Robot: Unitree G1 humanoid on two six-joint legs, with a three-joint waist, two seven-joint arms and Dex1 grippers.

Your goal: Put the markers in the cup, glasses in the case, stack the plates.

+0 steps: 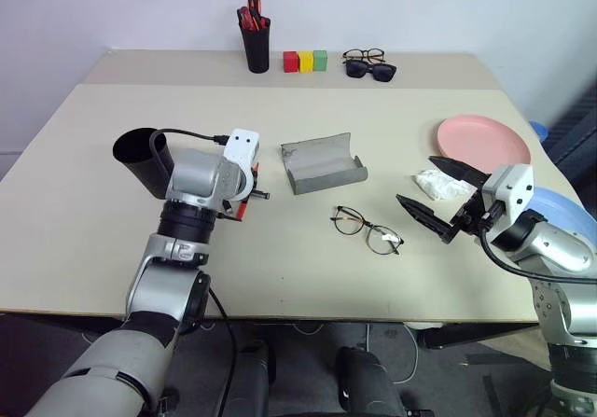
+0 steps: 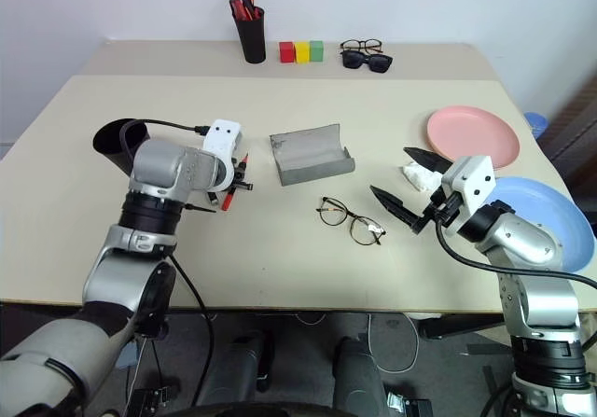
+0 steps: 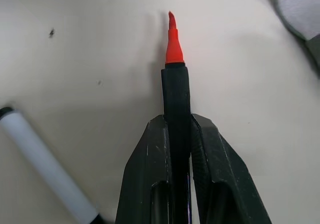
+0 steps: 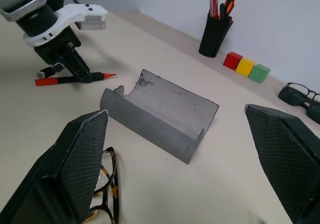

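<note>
The left gripper (image 3: pixel 190 139) is clamped on the red marker (image 4: pixel 70 78), lying on the table (image 1: pixel 84 202) beside the white marker (image 3: pixel 45 169), near the cup (image 1: pixel 140 156). Beyond, glasses (image 1: pixel 366 230) lie outside the open case (image 1: pixel 322 163); plates unstacked. Right gripper (image 1: pixel 438 198) gapes wide, empty.

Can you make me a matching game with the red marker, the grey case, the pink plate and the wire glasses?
Things:
1. red marker
2. grey case
3. pink plate
4. wire glasses

States:
A. lying open in the middle of the table
B. pinched in the left end effector
C. flat on the table in front of the case
D. near the table's right edge, beside the blue plate

Pairs: 1-B, 2-A, 3-D, 4-C
</note>
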